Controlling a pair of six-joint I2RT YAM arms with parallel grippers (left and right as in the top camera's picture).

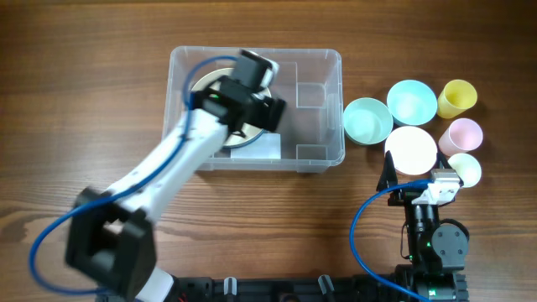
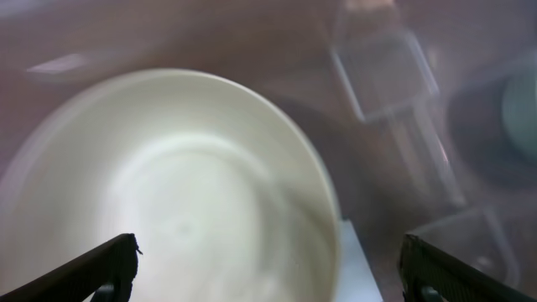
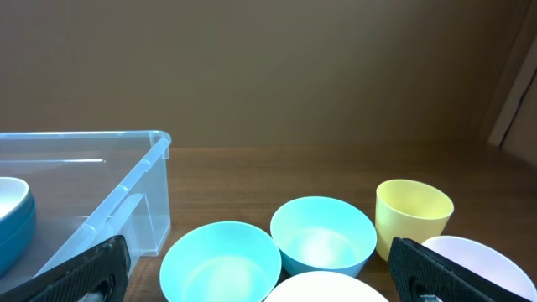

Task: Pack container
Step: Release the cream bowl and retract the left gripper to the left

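The large clear rectangular plastic container (image 1: 323, 126) sits on the wooden surface (image 1: 84, 84) with its long axis running left to right in the overhead view. Our left end effector (image 2: 268, 256) hangs inside its left half with its fingers spread wide and nothing between them. Directly below it is a round white bowl (image 2: 185, 193). The right wrist view shows that bowl nested in a blue one (image 3: 17, 226).

Our right end effector (image 3: 260, 268) is also spread and holds nothing. It hovers just over another round white bowl (image 1: 410, 149). This bowl belongs to a cluster beside the container's right short end, with a teal bowl (image 1: 367, 120), a light blue bowl (image 1: 411, 101), a yellow cup (image 1: 458, 97) and a pink cup (image 1: 462, 133).

We judge that the right arm is much nearer to these loose pieces. From that end effector the container lies to the left and farther forward, and its right half looks free.
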